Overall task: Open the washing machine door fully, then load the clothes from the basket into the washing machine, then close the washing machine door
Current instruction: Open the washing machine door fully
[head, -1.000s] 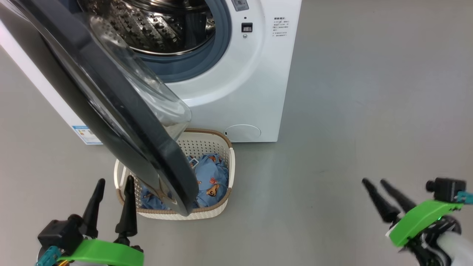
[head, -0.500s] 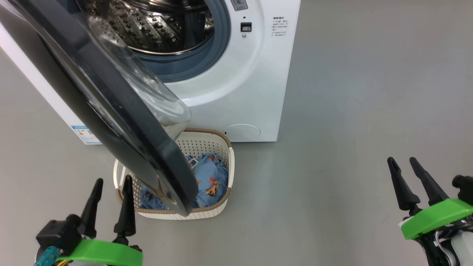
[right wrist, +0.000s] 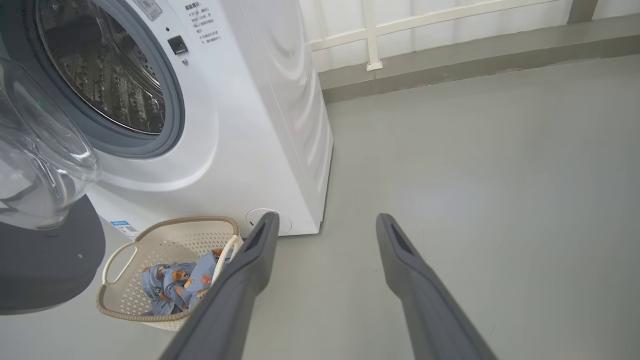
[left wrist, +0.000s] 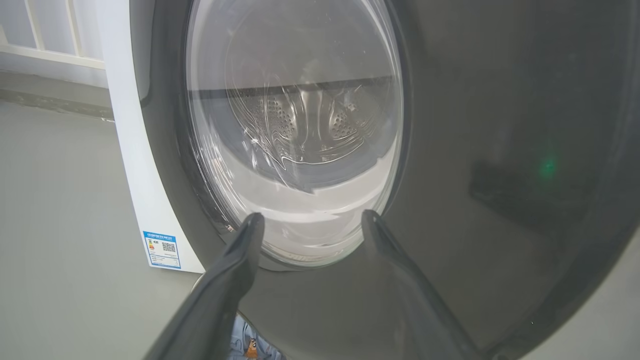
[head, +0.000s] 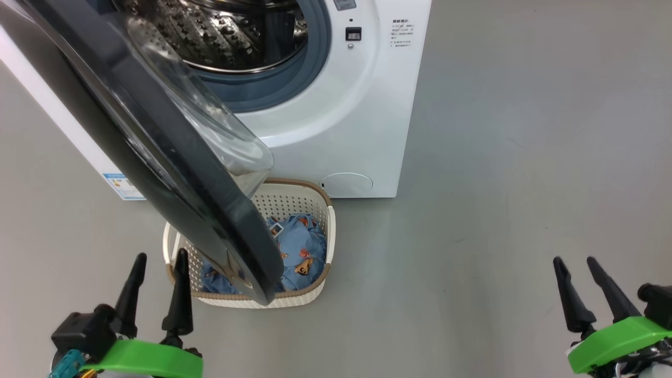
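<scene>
The white washing machine [head: 346, 121] stands at the top of the head view with its steel drum [head: 220, 37] exposed. Its black-rimmed washing machine door [head: 173, 157] hangs open, swung out over the basket [head: 315, 291]. The cream basket sits on the floor before the machine and holds light blue clothes [head: 302, 247] with orange bears; the door hides its left half. My left gripper [head: 160, 258] is open at the lower left, just left of the door's lower edge. In the left wrist view the door's glass [left wrist: 300, 125] faces the left gripper [left wrist: 308, 217]. My right gripper [head: 576, 261] is open at the lower right, far from the basket.
Bare grey floor [head: 499, 157] stretches to the right of the machine. A round lower cap [head: 346, 185] sits at the machine's base. In the right wrist view a white railing and a low ledge [right wrist: 450, 45] run behind the machine [right wrist: 260, 110], with the basket [right wrist: 150, 250] at lower left.
My right gripper has swung out to the right and down toward the frame's corner. The left gripper, door and basket have stayed put; the camera shifted slightly.
</scene>
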Robot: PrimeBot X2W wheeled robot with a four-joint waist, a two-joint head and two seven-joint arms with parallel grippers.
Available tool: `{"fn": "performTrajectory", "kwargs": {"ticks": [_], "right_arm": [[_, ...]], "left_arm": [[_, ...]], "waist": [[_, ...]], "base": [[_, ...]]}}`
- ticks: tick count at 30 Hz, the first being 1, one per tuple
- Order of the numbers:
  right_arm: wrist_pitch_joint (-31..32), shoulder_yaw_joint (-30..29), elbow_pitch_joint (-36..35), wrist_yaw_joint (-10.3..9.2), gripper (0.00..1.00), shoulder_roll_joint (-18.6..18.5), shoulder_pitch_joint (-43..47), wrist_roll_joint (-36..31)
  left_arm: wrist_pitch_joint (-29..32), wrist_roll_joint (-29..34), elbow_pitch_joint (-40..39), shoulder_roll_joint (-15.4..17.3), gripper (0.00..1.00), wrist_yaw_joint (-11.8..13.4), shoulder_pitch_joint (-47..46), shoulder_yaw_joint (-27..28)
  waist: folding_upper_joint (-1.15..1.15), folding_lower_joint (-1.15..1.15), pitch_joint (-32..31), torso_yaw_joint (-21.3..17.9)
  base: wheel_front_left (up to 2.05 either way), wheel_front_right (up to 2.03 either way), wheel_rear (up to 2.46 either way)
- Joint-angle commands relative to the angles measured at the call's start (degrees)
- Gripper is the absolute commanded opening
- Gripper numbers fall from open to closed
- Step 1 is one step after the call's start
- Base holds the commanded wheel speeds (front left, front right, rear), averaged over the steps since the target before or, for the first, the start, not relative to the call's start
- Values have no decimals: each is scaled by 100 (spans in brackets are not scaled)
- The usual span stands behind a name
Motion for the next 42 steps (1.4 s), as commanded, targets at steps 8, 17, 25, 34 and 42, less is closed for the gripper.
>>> {"fn": "performTrajectory", "kwargs": {"ticks": [8, 17, 25, 34, 42], "right_arm": [[-70, 34, -51, 16, 100, 1, 139, -121], [-70, -103, -84, 16, 100, -3, 208, -142], [-70, -135, -101, 16, 100, -28, 261, -173], [-70, -126, -104, 16, 100, -42, 288, -232], [-70, -124, -49, 16, 100, -55, 281, -294]], "left_arm": [[-37, 61, -131, 65, 18, -9, -149, 211], [-37, -30, -911, -19, 0, -9, -425, 737], [-37, 35, -2509, -125, 0, -9, -564, 318], [-2, 186, -2288, -137, 0, -1, -353, -1297], [41, -257, -654, -138, 0, 247, -627, -2038]], "waist": [[0, 0, -34, 18], [0, 0, -82, 99], [0, 0, -138, 125], [0, 0, -156, 116], [0, 0, -153, 97]], "base": [[0, 0, 0], [0, 0, 0], [0, 0, 0], [0, 0, 0], [0, 0, 0]]}}
